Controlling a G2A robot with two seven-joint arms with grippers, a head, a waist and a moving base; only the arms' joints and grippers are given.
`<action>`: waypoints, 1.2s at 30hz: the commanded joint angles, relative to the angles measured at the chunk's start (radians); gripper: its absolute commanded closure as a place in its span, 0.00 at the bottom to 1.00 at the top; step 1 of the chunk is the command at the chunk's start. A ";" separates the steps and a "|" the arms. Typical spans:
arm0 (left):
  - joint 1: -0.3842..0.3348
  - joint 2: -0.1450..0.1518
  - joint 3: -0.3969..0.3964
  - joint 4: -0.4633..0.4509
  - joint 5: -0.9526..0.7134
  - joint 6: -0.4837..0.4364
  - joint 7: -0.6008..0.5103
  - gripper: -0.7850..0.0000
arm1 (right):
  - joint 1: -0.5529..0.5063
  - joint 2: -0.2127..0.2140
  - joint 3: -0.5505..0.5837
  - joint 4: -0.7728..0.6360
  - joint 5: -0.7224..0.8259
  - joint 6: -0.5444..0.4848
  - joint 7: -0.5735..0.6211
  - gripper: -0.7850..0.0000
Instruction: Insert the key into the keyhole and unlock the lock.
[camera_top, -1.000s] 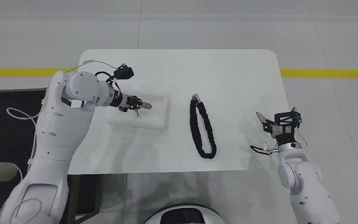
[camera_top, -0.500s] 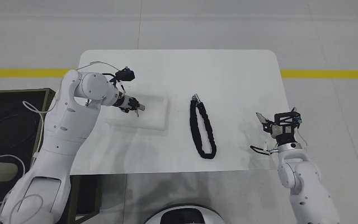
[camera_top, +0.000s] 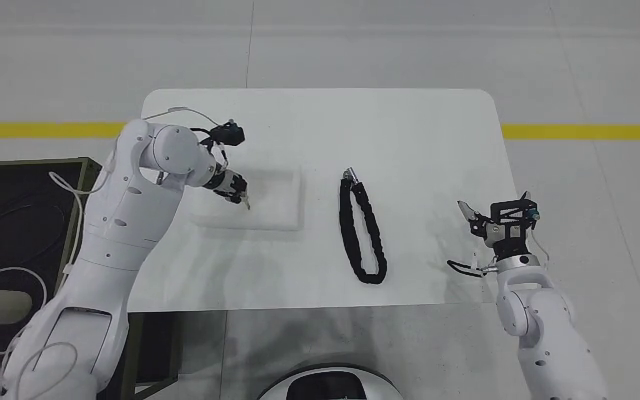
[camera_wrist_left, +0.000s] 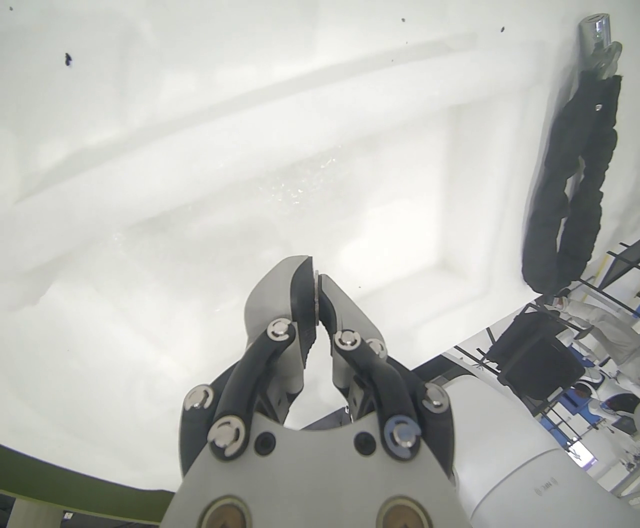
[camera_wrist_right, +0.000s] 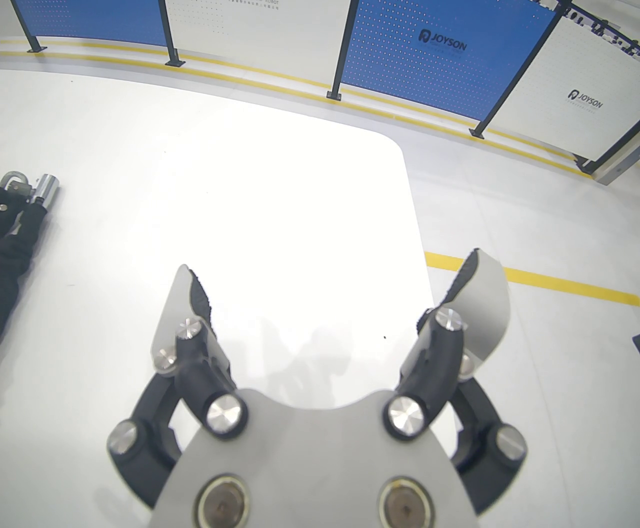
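At the 9 o'clock side of the smooth white table (camera_top: 420, 130), the left end effector (camera_top: 240, 192) sits over a shallow, grainy white foam tray (camera_top: 280, 212). Its 2 black rubber-padded fingers are pressed together on a thin, flat silver metal key (camera_wrist_left: 317, 295). The left wrist view shows the key edge-on, with only a sliver caught between the pads, and I cannot tell whether it is clear of the tray. Near the table's centre lies the lock (camera_top: 362, 232), a long loop in a wrinkled black fabric sleeve, with a short shiny metal cylinder (camera_top: 348, 177) at its 12 o'clock end. At the table's 4 o'clock edge the right end effector (camera_top: 476, 243) hangs with its fingers spread wide, holding nothing, well apart from the lock. The main risk is the slim pinch, because any sideways load at the keyhole could twist the key or let it slip out. The lock is also loose on a slick surface, so a push from 1 side would likely slide or roll the cylinder unless the right end effector braces it. Gripping the soft sleeve would steady it little.
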 joint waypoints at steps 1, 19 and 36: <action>-0.002 0.001 0.004 0.001 0.006 0.001 0.000 1.00 | 0.000 0.000 0.000 0.000 0.000 0.000 0.000 0.00; 0.046 0.039 -0.117 -0.223 0.086 0.078 0.040 1.00 | 0.000 0.000 0.000 0.000 0.000 0.000 0.000 0.00; 0.162 0.045 -0.403 -0.061 -0.524 0.056 0.261 1.00 | 0.000 0.000 0.000 0.000 0.000 0.000 0.000 0.00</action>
